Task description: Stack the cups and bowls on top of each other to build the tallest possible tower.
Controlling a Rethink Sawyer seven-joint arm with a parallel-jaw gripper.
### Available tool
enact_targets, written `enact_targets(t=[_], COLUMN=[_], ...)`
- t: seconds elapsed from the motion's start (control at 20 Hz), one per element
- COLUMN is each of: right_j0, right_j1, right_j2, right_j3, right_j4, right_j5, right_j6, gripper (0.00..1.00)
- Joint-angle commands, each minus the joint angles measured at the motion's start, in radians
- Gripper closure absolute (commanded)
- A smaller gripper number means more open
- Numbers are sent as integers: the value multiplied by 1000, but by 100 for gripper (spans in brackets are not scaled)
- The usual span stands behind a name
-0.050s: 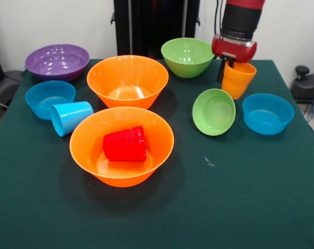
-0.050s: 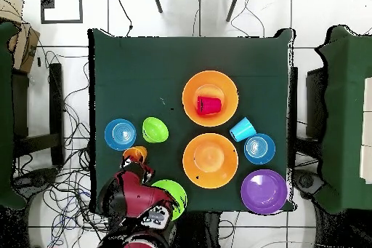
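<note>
Arm: red and black, coming down at the table's edge near the large green bowl (image 1: 187, 56), its gripper (image 1: 233, 66) clamped on the rim of the orange cup (image 1: 238, 79). Cup hangs tilted, mouth up, clear of the cloth, just beside the small green bowl (image 1: 214, 111).

Both views: small green bowl is tipped on its side, opening toward the front camera; light blue cup (image 1: 70, 117) lies on its side between a small blue bowl (image 1: 49, 98) and the nearer orange bowl (image 1: 122, 144).

Overhead view only: arm's bulk covers part of the large green bowl; bowls sit spread across the green table (image 2: 131, 70), none stacked.

Red cup (image 1: 125, 143): lying on its side inside the nearer orange bowl.

Second orange bowl (image 1: 127, 80): upright, empty, behind it.

Purple bowl (image 1: 57, 61): upright at a corner.

Second small blue bowl (image 1: 268, 113): upright, beside the small green one.
</note>
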Motion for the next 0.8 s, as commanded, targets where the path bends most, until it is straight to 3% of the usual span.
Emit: enact_targets(t=[0.05,0.2,0.4,0.55,0.7,0.8], right_j0=[-54,-135,-358,-540,-670,-720], right_j1=[-213,-252,-261,-163,-99,-75], right_j2=[146,208,341,426,447,441], right_j3=[90,133,190,189,161,142], right_j4=[4,-37,-148,-257,-344,-389], right_j5=[205,188,146,83,89,108], right_j6=[195,204,181,151,85,44], gripper=[100,100,100,100,100,100])
